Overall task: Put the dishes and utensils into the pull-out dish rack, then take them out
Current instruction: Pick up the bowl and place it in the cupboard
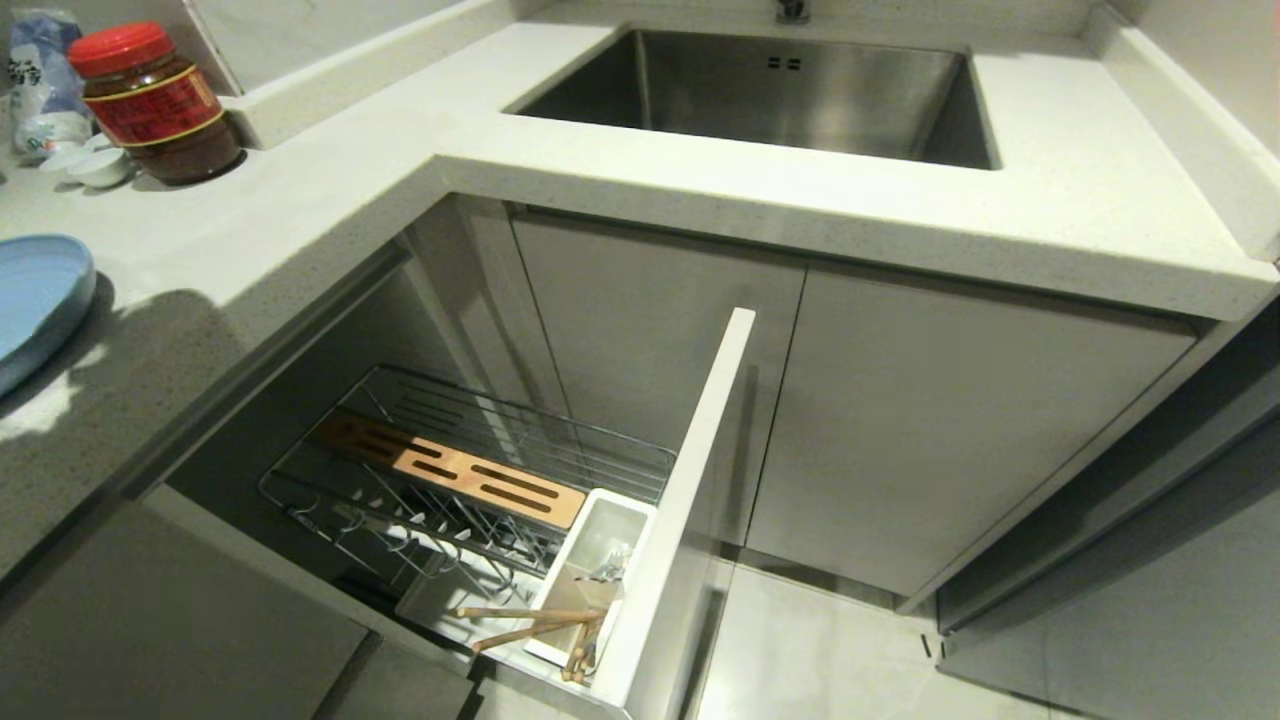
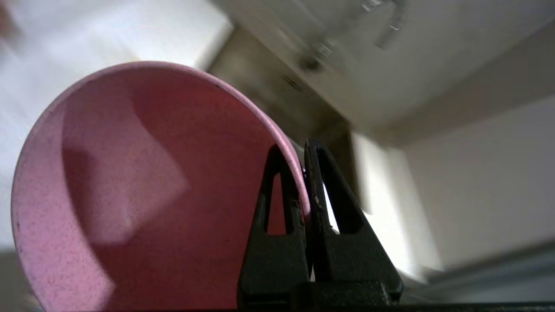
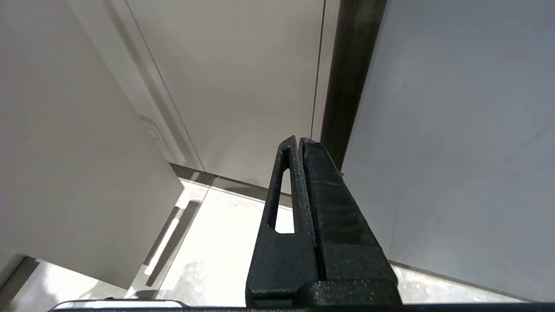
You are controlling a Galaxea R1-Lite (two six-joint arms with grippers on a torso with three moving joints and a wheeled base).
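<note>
While the pull-out dish rack (image 1: 470, 480), a chrome wire basket with plate prongs, a slotted wooden strip (image 1: 450, 470) and a tall white panel front (image 1: 690, 500), stands drawn out from the cabinet below the speckled white bench (image 1: 300, 220), neither arm appears in the head view. The left pincer (image 2: 305, 173), seen only from its own wrist camera, is clamped on the rim of the matte pink round bowl (image 2: 143, 186), one black finger inside the rim and the other outside, and the bowl is tilted with its hollow facing the camera; where it hangs relative to the rack cannot be determined. The right pincer (image 3: 299, 147) is closed on nothing and points at pale cabinet panels and a light floor. The large round light-blue shallow plate (image 1: 35, 300) lies on the bench at the far left edge of the head view. In the rack's white plastic utensil bin (image 1: 595, 570), just beside the panel front, the pair of slim light-wood chopsticks (image 1: 530, 620) lies across the bin's near rim, and the silver metal fork (image 1: 610, 565) rests inside it. The prongs hold no dish. A red-lidded glass jar (image 1: 155, 100) and small white saucers (image 1: 95, 165) stand at the bench's rear left; the steel sink (image 1: 780, 95) is set into the bench behind.
</note>
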